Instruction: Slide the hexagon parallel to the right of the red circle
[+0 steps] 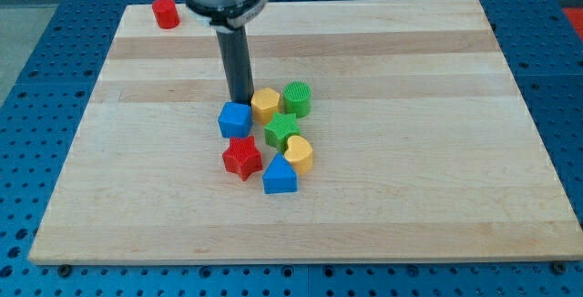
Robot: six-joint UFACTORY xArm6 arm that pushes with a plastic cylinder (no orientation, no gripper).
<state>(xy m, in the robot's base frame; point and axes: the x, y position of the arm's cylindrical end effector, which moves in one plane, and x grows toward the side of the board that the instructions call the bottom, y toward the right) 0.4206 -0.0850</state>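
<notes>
The yellow hexagon [265, 105] sits near the board's middle, touching the green circle [297, 99] on its right. The red circle [165, 13] stands at the board's top left corner, far from the hexagon. My tip [241, 102] rests on the board just left of the yellow hexagon and just above the blue cube [235, 119]. The rod rises straight up from it to the arm's mount at the view's top.
Below the hexagon lie a green star [281, 130], a yellow heart-like block [299, 153], a red star [242, 158] and a blue triangular block [280, 176], all packed close. The wooden board [437, 151] lies on a blue perforated table.
</notes>
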